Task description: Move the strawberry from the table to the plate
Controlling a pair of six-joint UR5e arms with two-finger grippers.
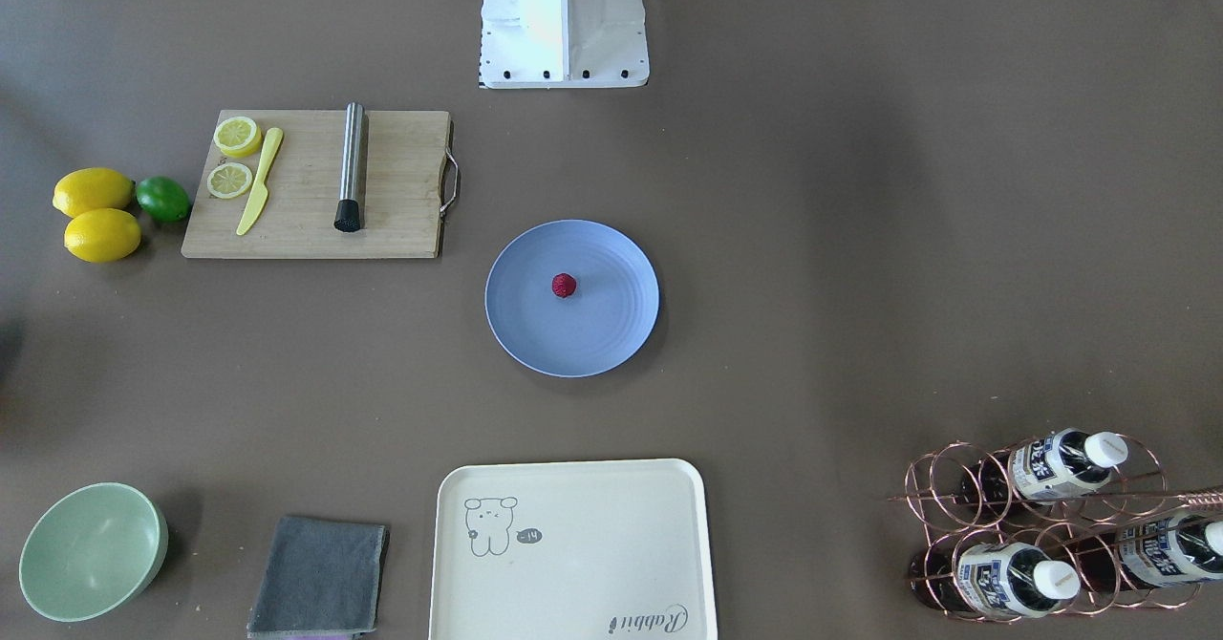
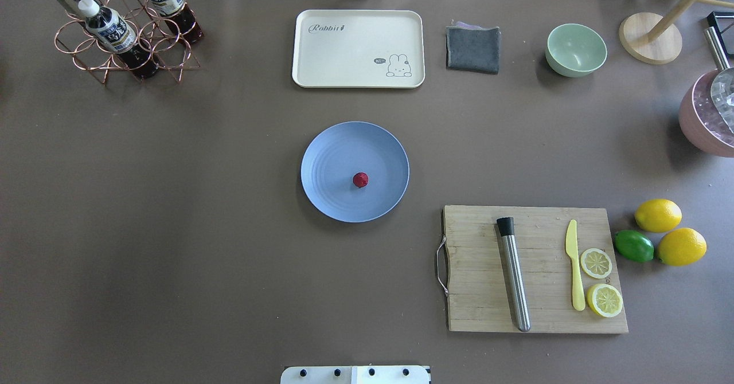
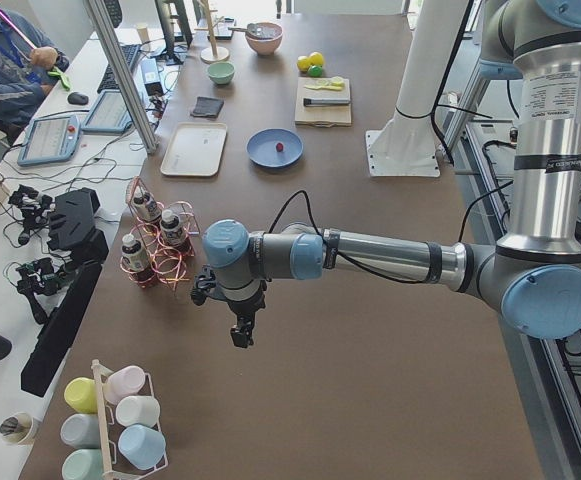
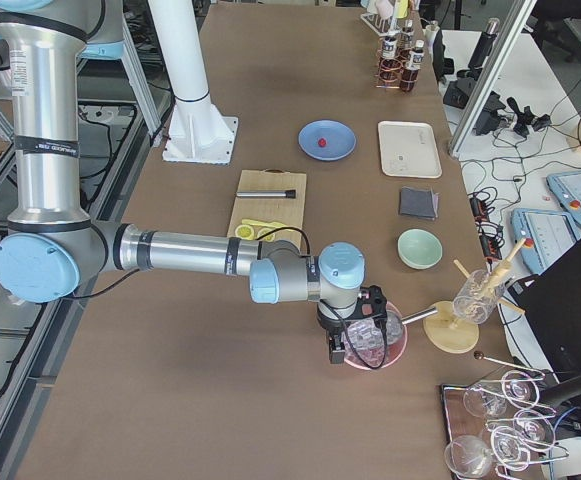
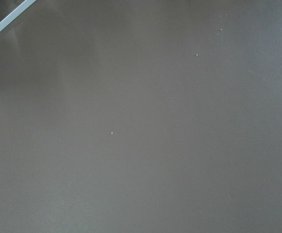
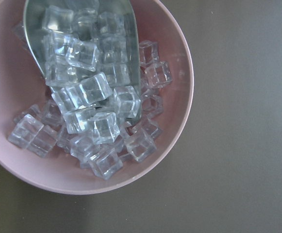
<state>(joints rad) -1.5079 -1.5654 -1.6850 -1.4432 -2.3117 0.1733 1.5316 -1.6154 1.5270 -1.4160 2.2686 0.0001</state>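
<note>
The tiny dark-red bumpy strawberry [image 1: 564, 285] sits in the middle of the round light-blue plate [image 1: 611, 334], so the job looks done. The left gripper [image 3: 242, 337] and right gripper [image 4: 336, 350] hang far away, out of the way. I cannot tell if they are open or closed.

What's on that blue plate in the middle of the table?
One small red strawberry, near the middle of the plate. Nothing else lies on it. What is under the plate is covered.

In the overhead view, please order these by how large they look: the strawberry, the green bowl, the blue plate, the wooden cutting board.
1. wooden cutting board
2. blue plate
3. green bowl
4. strawberry
The differences are clear, so no ties.
</note>
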